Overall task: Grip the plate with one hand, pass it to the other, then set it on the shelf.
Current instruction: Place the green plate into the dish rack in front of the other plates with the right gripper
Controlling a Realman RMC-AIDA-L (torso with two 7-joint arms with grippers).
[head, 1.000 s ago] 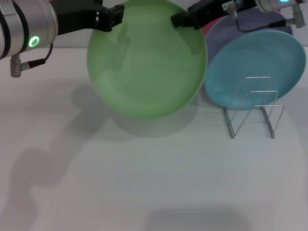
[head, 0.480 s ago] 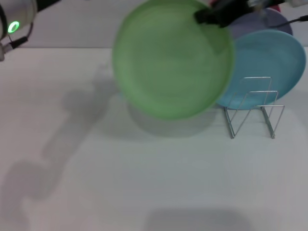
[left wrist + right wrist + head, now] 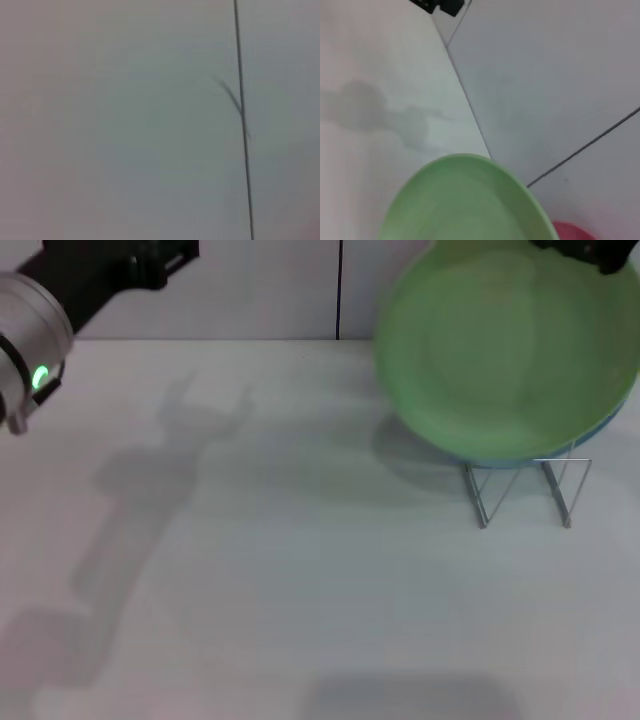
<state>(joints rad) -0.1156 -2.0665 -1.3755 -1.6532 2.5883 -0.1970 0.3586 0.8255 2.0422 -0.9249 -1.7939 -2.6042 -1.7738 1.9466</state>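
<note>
The right gripper (image 3: pixel 590 250) is cut off by the head view's top edge above the green plate (image 3: pixel 505 350), so its grip cannot be judged. The upper part of the wire shelf (image 3: pixel 525 490) and all but a sliver of a blue plate (image 3: pixel 600 430) are hidden behind the green plate. The left gripper (image 3: pixel 165 260) is clipped at the top too.

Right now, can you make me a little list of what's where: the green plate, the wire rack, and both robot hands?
plate: round light green plastic plate, held up in the air, tilted, over the rack
held by: right gripper, pinching its top rim
rack: small silver wire dish rack on the white table, partly hidden by the plate
left gripper: left gripper, far left, away from plate, holding nothing
</note>
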